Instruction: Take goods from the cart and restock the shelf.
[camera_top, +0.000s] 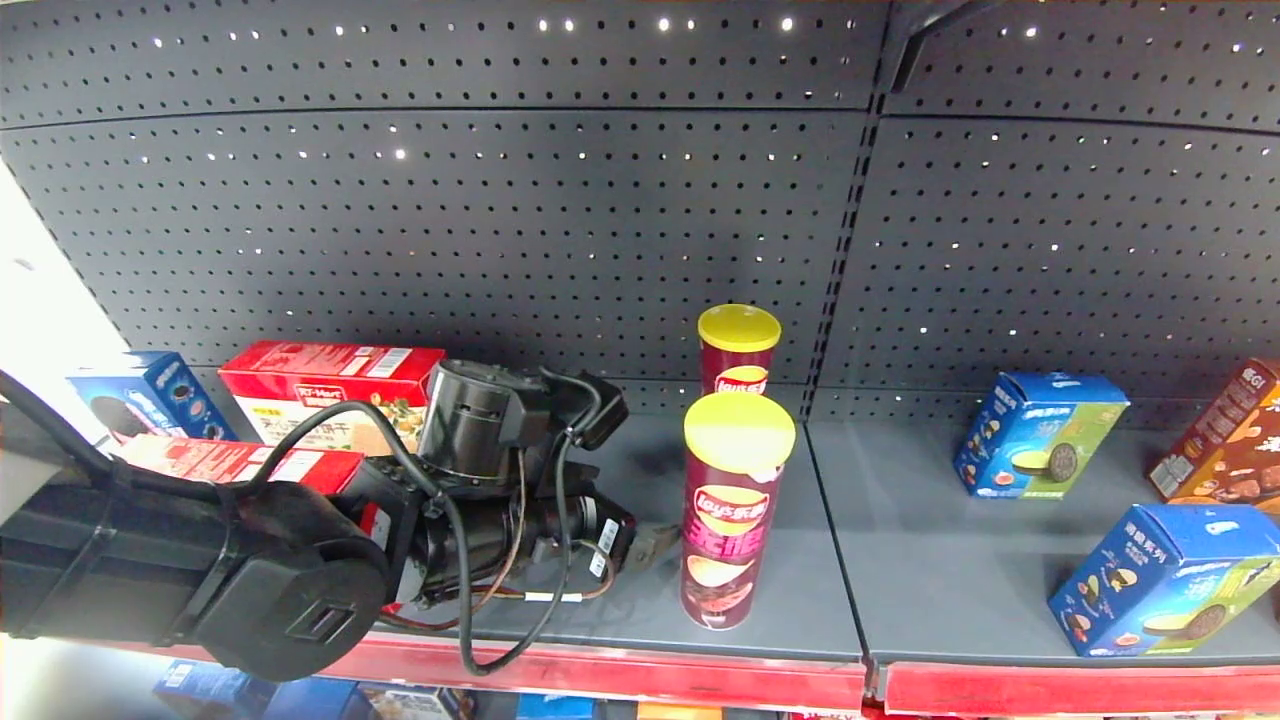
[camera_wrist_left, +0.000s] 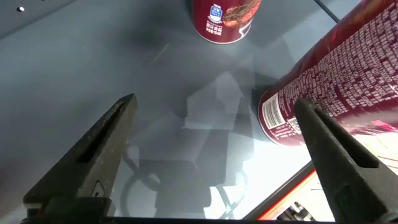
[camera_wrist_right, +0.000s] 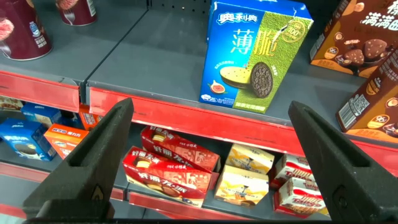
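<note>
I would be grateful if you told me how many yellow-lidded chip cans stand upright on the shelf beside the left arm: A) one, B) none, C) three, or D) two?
D: the front chip can and the rear chip can both stand upright on the shelf, one behind the other, and the open left hand holds neither.

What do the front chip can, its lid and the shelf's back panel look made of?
Front chip can: probably cardboard tube, glossy printed wrap. Lid: likely plastic, smooth matte yellow. Back panel: seemingly painted sheet metal, dark grey, evenly perforated.
</note>
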